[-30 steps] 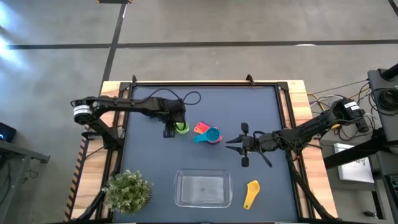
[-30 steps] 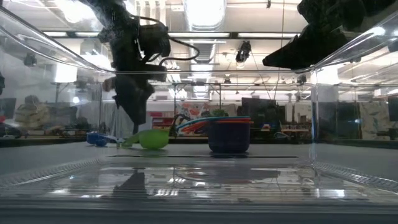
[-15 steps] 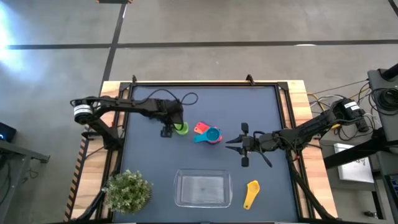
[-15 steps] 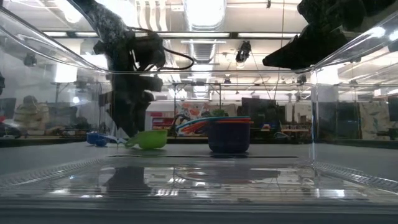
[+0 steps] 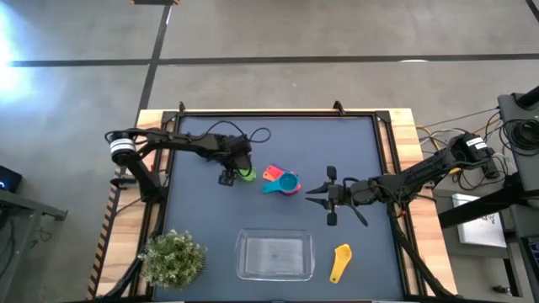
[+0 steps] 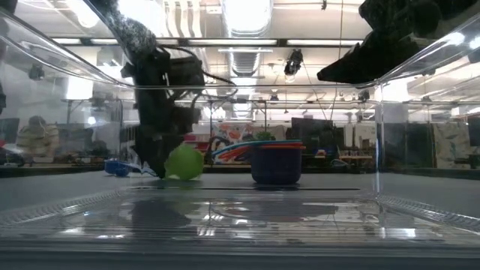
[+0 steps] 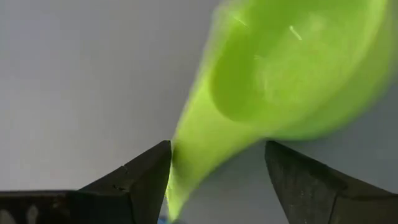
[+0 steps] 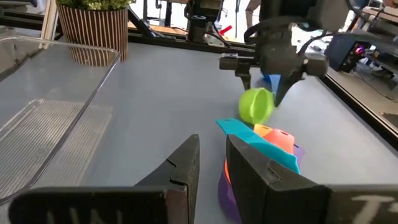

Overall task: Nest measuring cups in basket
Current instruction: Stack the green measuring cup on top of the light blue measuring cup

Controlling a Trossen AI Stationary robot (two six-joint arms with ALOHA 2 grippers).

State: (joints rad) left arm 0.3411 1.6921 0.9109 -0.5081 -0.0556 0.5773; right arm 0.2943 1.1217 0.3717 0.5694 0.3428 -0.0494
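Note:
The green measuring cup (image 5: 247,174) stands tipped on the dark table at the far left, its bowl (image 6: 184,161) turned up on edge. My left gripper (image 5: 229,176) points down over it, open, with the cup's handle between its fingers. A nested stack of teal, pink, orange and purple cups (image 5: 284,181) rests on its base mid-table. A blue cup (image 8: 272,81) lies behind my left gripper. The yellow cup (image 5: 339,263) lies right of the clear basket (image 5: 274,255). My right gripper (image 5: 309,193) hangs level to the right of the stack, a narrow gap between its fingers, holding nothing. My left gripper comes from above, pointing down, with the green cup's handle (image 7: 181,177) between its fingers. One finger (image 7: 149,174) lies against the handle's side; the other (image 7: 292,171) stands clear of it. The cup is tilted, its bowl raised and its handle end low by the fingertips.
A bushy green plant (image 5: 174,258) in a striped pot stands at the near left corner beside the basket. A black cable (image 5: 257,133) loops over the table behind my left arm. Bare table lies between the stack and the basket.
My left gripper has sunk toward the green cup, rolled about its own line and opened. The green cup, which lay level with its bowl up, has tipped onto its edge beside the fingers. My right arm has kept still.

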